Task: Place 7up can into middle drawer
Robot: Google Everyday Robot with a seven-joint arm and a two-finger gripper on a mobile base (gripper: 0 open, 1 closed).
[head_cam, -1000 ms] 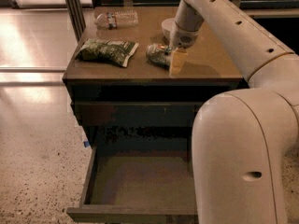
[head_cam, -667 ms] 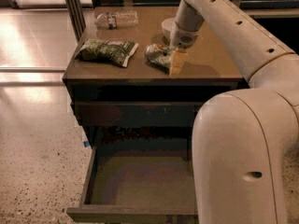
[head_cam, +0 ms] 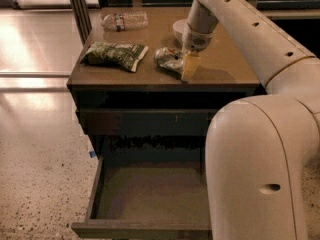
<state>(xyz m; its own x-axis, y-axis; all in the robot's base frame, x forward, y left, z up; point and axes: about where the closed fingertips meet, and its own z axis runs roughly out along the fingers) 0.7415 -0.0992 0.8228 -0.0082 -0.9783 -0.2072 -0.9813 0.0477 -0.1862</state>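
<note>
The 7up can [head_cam: 167, 59] lies on its side on the cabinet top [head_cam: 150, 76], silvery-white and green, dented. My gripper [head_cam: 187, 66] reaches down from the white arm and stands at the can's right end, its yellowish finger [head_cam: 189, 66] touching or right next to the can. The middle drawer [head_cam: 150, 199] is pulled out at the bottom of the cabinet, a shallow dark-wood box with a bare grey-brown floor. My arm's large white body hides the drawer's right side.
A dark green snack bag [head_cam: 114, 54] lies left of the can. A clear water bottle [head_cam: 124, 20] lies at the back left. A white bowl [head_cam: 180, 29] sits behind the gripper. Speckled floor [head_cam: 40, 174] spreads to the left.
</note>
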